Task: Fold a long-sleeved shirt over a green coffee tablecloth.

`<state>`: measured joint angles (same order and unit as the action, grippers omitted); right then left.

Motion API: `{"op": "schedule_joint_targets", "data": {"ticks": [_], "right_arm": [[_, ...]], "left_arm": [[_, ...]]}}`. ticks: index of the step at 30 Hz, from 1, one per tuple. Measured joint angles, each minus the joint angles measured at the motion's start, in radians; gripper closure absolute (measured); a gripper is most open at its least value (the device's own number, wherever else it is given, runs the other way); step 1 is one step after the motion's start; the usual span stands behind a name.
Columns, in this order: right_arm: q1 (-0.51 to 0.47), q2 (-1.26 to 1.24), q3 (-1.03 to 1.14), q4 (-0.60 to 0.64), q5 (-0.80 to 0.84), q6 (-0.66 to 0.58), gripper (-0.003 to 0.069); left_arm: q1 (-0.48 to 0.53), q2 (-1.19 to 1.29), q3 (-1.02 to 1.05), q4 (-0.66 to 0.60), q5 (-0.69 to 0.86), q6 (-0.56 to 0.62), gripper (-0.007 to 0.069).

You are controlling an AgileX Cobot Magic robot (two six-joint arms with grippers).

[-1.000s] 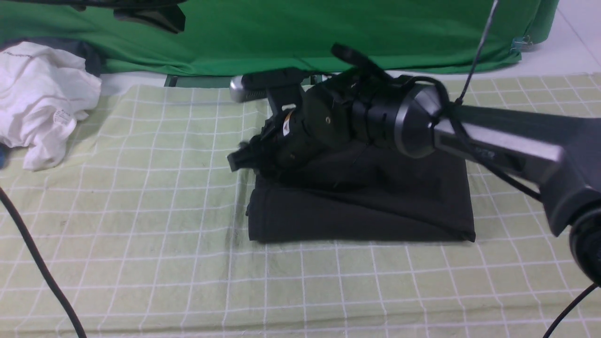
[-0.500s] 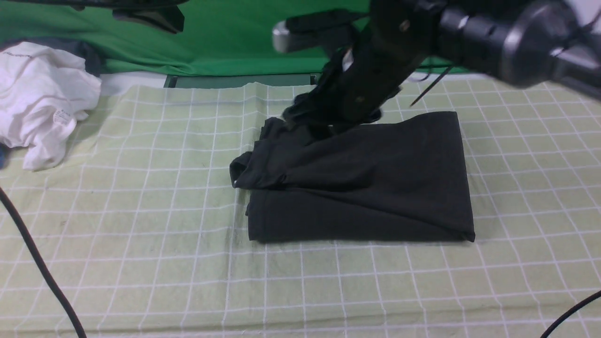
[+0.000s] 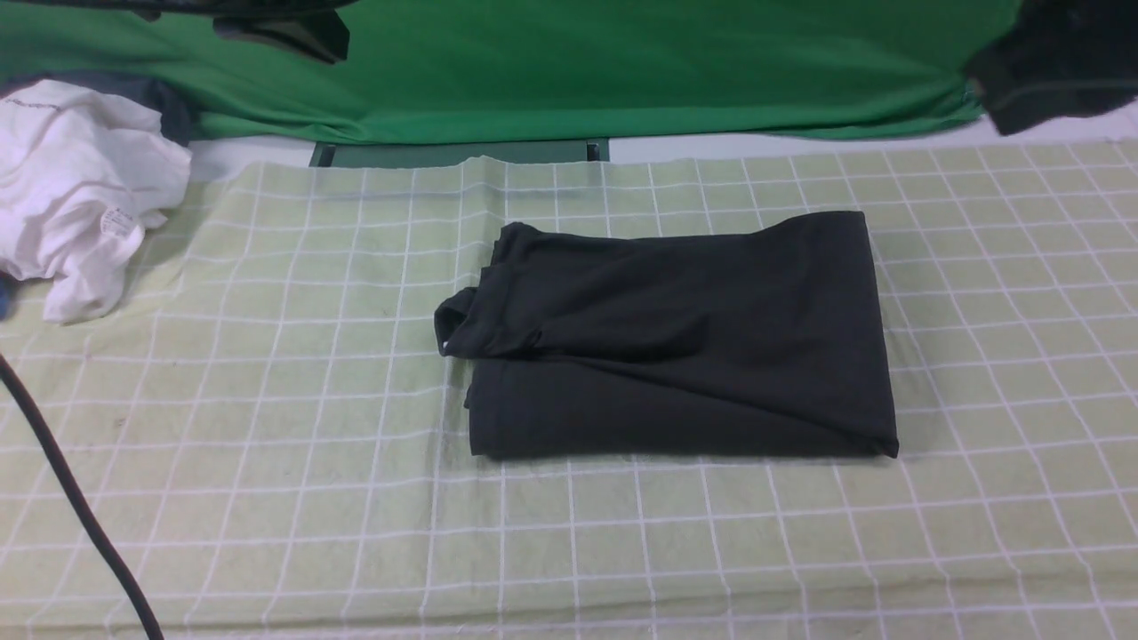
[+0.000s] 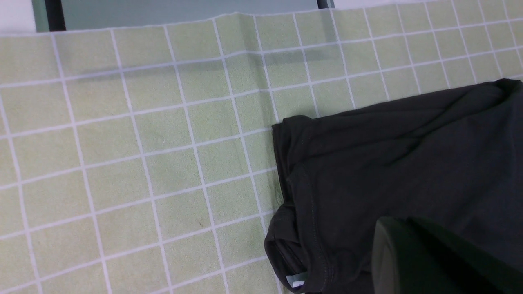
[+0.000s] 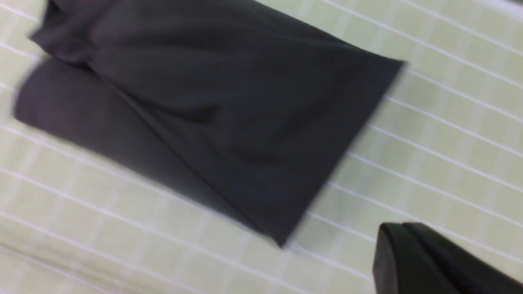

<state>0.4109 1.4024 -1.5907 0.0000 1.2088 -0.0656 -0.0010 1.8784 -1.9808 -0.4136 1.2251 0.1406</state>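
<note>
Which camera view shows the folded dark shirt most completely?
The front view: the whole long-sleeved shirt lies folded on the green coffee tablecloth, every edge visible. The left wrist view shows only its collar end, cut off by the frame. The right wrist view shows most of it, but blurred.

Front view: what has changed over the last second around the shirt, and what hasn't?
The right arm, low over the shirt a second ago, has lifted clear and pulled back to the far right. Neither gripper holds anything now, and both are shut. The shirt stays folded in a rough rectangle on the tablecloth, its collar end slightly bunched. The white garment at far left has not moved.
</note>
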Motion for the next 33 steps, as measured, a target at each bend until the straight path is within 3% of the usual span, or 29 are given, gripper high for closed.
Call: {"op": "schedule_joint_targets", "data": {"ticks": [5,8,10,11,17,19,25,33], "right_arm": [[-0.001,-0.271,0.227,-0.082,-0.014,0.01,0.0659],[-0.001,-0.416,0.37,-0.092,-0.129,0.018,0.0659],[-0.001,-0.504,0.478,-0.093,-0.252,0.028,0.0659],[-0.001,-0.597,0.617,-0.093,-0.409,0.043,0.0659],[-0.001,-0.787,1.044,-0.093,-0.983,0.066,0.0659],[-0.001,-0.816,1.114,-0.093,-1.092,0.066,0.0659],[-0.001,-0.859,1.187,-0.093,-1.236,0.066,0.0656],[-0.001,-0.859,1.192,-0.096,-1.253,0.081,0.0643]], "left_arm": [[0.0,0.0,0.0,-0.001,0.0,0.0,0.0611],[0.0,0.0,0.0,-0.002,0.0,0.0,0.0611],[0.0,0.0,0.0,-0.002,-0.001,0.0,0.0611],[0.0,0.0,0.0,-0.002,-0.003,0.0,0.0611],[0.0,0.0,0.0,-0.002,-0.012,0.0,0.061],[0.0,0.0,0.0,-0.002,-0.015,0.0,0.061],[0.0,0.0,0.0,-0.002,-0.015,0.0,0.061],[0.0,0.0,0.0,-0.002,-0.022,0.0,0.061]]}}
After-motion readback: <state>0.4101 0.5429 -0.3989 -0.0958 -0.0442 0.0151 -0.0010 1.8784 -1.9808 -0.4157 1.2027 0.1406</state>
